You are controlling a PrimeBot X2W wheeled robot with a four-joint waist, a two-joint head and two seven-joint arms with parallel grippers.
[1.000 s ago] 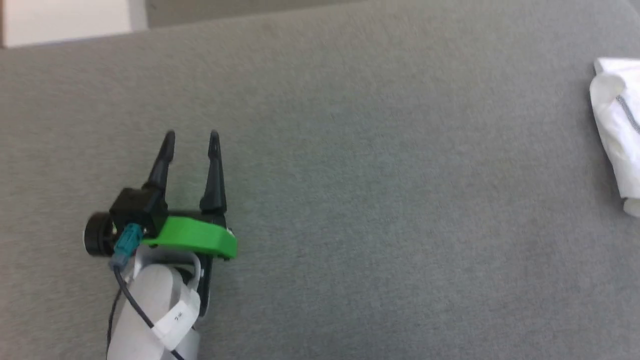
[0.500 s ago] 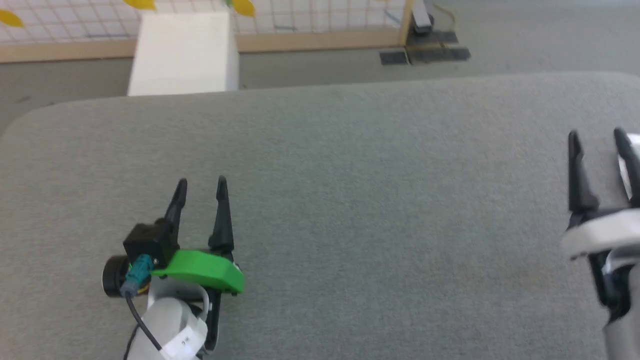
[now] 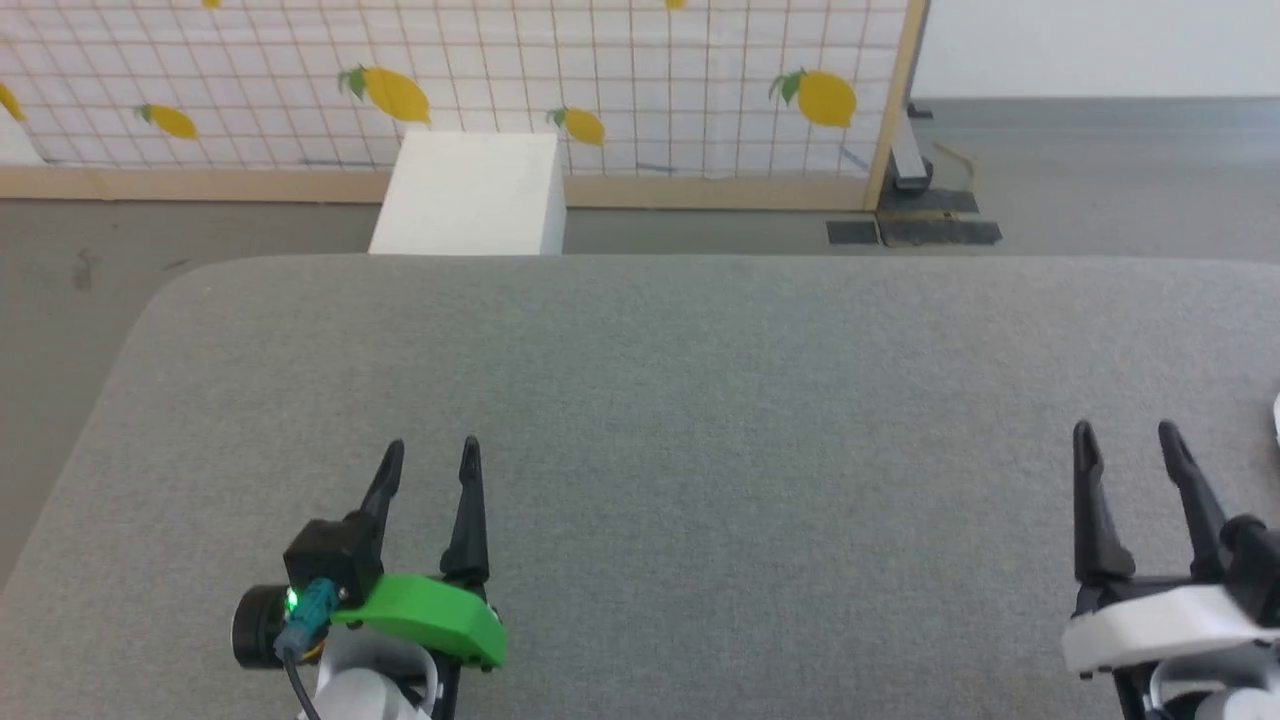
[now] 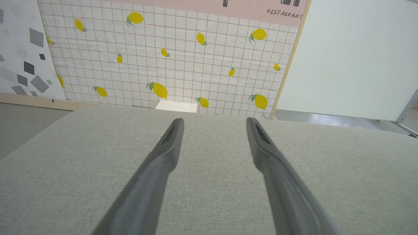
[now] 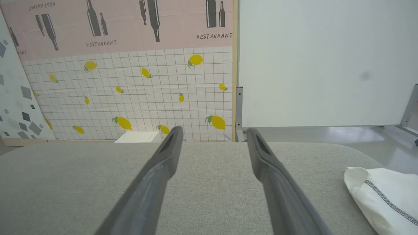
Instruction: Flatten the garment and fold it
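Note:
The garment (image 5: 382,195), white thin fabric with a grey stitched seam, lies bunched on the grey table at the right of the right wrist view; a sliver of it (image 3: 1277,420) shows at the head view's right edge. My right gripper (image 3: 1130,435) (image 5: 212,133) stands open to the garment's left, apart from it, nothing between its fingers. My left gripper (image 3: 430,452) (image 4: 212,124) hovers open over bare table at the lower left, holding nothing.
The grey fabric table (image 3: 700,400) has a rounded far-left corner. Behind it on the floor stands a rigid white box (image 3: 470,195), before a lemon-patterned tiled panel (image 3: 600,80) with a wooden frame. A white wall panel (image 5: 320,62) stands at the right.
The head camera has tilted up, so the table's far edge, box and wall came into view. The right gripper has come into view. Both grippers stay open.

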